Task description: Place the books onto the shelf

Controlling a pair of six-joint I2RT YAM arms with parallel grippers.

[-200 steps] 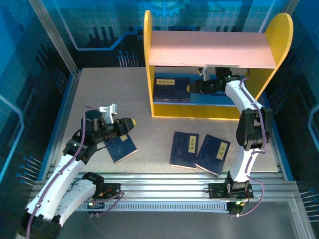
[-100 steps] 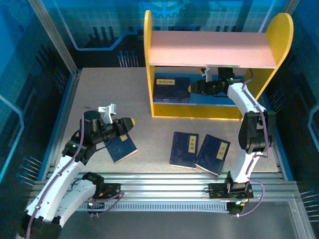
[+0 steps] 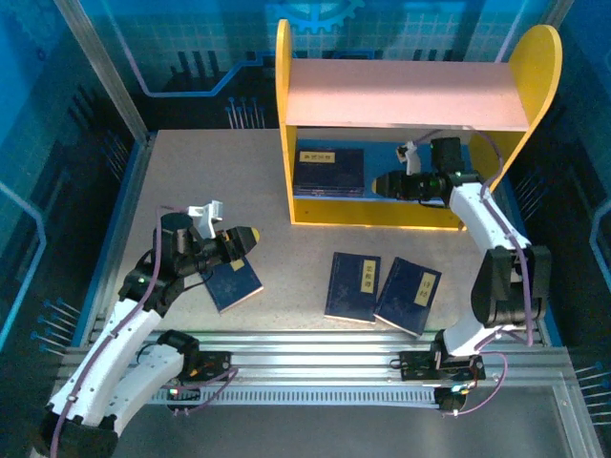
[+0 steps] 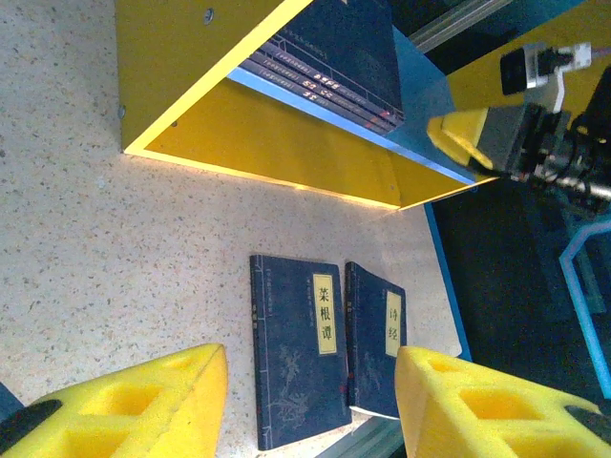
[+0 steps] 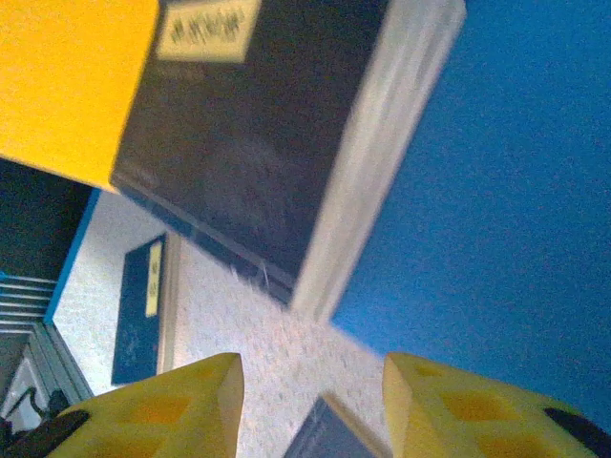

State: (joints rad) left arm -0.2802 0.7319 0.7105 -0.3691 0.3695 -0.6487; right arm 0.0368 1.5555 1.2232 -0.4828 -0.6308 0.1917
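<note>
Left arm: the left end effector hovers well above the near-left part of the desk, pointing toward the middle.
Left grip: jaws parted to a moderate gap with nothing between them. Its yellow fingers touch nothing in the wrist view.
Right arm: the right end effector sits at the front of the shelf's lower tier, just right of the stacked books and pointing at them.
Right grip: jaws apart and empty. In the right wrist view the finger pads frame the gap between the stack and the desk, clear of both.
On the shelf: the stacked books lie flat at the left end of the blue lower board, by the left yellow side panel, with the yellow label facing up.
On the desk: the near-left book lies flat just beside the left end effector, its upper part covered by the arm. The middle book and the right book lie close side by side in front of the shelf, the right one tilted.
Shelf: the shelf stands at the far middle of the desk, with a pinkish top board over the blue one and rounded yellow ends.
Surface: the desk is pale and speckled, with a blue border. Aluminium rails along the near edge carry the arm bases.
Room: blue walls with a circuit-like pattern, and metal frame posts at the corners.
</note>
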